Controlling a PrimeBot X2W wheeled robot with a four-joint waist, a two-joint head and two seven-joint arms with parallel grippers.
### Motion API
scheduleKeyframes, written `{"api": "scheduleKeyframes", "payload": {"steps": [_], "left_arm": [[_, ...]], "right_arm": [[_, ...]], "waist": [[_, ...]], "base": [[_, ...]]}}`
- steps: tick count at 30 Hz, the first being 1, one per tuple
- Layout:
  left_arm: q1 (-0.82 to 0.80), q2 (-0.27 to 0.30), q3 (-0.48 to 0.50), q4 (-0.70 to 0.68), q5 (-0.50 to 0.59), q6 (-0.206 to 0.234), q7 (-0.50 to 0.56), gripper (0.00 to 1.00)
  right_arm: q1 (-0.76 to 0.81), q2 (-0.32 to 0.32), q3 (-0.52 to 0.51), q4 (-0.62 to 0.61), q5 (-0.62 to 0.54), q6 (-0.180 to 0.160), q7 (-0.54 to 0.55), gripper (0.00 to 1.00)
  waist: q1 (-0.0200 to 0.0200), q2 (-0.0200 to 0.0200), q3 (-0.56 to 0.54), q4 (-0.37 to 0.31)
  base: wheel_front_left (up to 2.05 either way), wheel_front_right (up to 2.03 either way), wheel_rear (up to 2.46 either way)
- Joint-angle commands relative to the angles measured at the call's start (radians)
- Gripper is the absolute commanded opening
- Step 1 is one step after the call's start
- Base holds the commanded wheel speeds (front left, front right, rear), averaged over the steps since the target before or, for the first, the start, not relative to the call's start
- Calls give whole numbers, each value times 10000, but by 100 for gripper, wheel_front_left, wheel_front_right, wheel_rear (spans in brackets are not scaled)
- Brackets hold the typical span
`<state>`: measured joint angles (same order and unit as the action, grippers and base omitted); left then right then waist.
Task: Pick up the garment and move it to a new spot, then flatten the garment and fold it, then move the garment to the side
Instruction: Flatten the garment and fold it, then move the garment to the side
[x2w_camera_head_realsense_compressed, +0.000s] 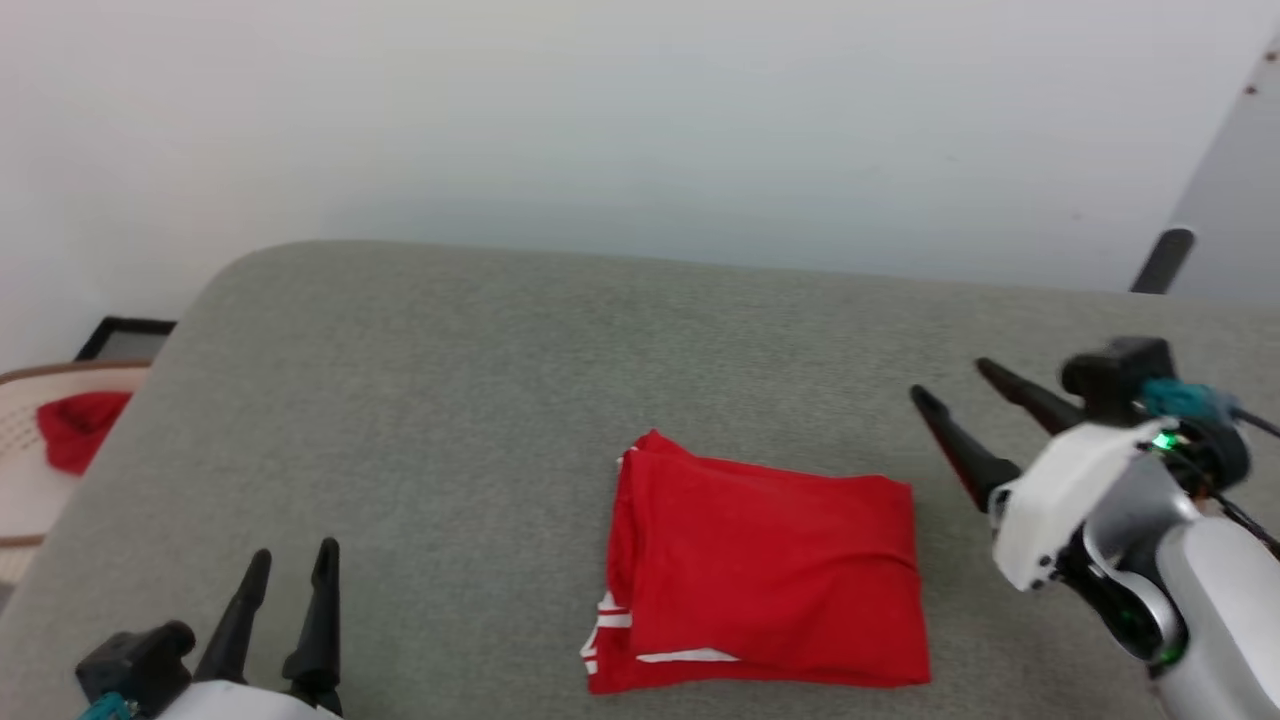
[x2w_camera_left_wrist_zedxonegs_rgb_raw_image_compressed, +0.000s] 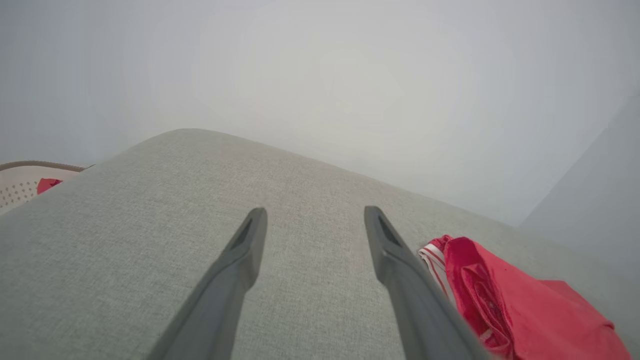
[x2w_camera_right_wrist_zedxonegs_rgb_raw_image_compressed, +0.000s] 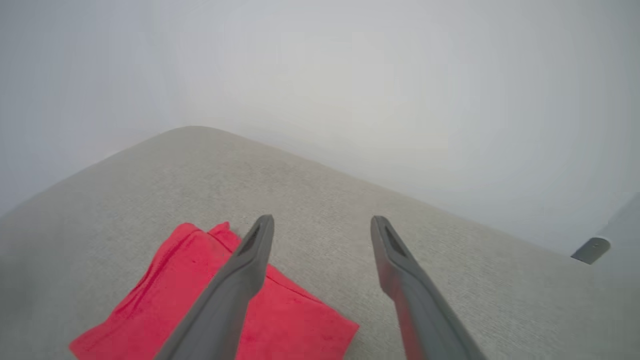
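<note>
Garment (x2w_camera_head_realsense_compressed: 765, 570) is folded into a compact red packet. It lies flat on the grey padded surface (x2w_camera_head_realsense_compressed: 450, 400), centre-near in the head view, with white striped trim showing at its left edge and nothing gripping it.

Right gripper (x2w_camera_head_realsense_compressed: 950, 380) has its fingers spread wide and holds nothing. It sits just beside the packet's far right corner, tips pointing up and left across the surface. Those tips hover well above the fabric cover. In its wrist view the packet lies low and left of the fingers, with one finger crossing in front of it.

Left gripper (x2w_camera_head_realsense_compressed: 293, 550) is also wide and empty, at the lower left, well apart from the packet with bare surface between them.

The packet's long axis runs roughly left-right across me, only slightly longer than it is deep. From the right gripper it lies to the left and back toward the robot.

My read: the fold looks done and the side move is what's left. The right arm is clearly nearer, so I'd take the right edge with it.

A basket (x2w_camera_head_realsense_compressed: 20, 440) with a red item in it sits off the surface's left end.
</note>
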<state>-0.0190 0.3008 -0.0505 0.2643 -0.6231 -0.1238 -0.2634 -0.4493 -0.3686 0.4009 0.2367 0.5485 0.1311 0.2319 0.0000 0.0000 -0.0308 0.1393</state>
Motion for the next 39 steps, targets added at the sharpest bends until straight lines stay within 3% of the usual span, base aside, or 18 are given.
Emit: {"api": "scheduleKeyframes", "payload": {"steps": [1, 8, 14, 28, 39], "left_arm": [[134, -3, 87, -90, 153, 22, -2, 100], [442, -198, 416, -386, 631, 2, 0, 100], [583, -223, 625, -450, 866, -40, -1, 100], [717, -155, 760, -368, 1037, -74, -1, 100], [628, -196, 653, -385, 1066, -80, -1, 100]], "right_arm": [[294, -152, -109, -73, -182, -10, -455, 100], [1400, -827, -413, -187, -1134, -9, -2744, 100], [2661, -753, -1422, -59, -1421, -10, -4206, 100], [4461, -95, -3306, -416, -2225, -10, -4806, 100], [4798, 100, -3602, -647, -2356, -10, -4752, 100]], "waist": [[0, 0, -77, -453], [0, 0, -181, -803], [0, 0, -343, -774], [0, 0, -425, -776], [0, 0, -427, -779]], "base": [[0, 0, 0], [0, 0, 0], [0, 0, 0], [0, 0, 0], [0, 0, 0]]}}
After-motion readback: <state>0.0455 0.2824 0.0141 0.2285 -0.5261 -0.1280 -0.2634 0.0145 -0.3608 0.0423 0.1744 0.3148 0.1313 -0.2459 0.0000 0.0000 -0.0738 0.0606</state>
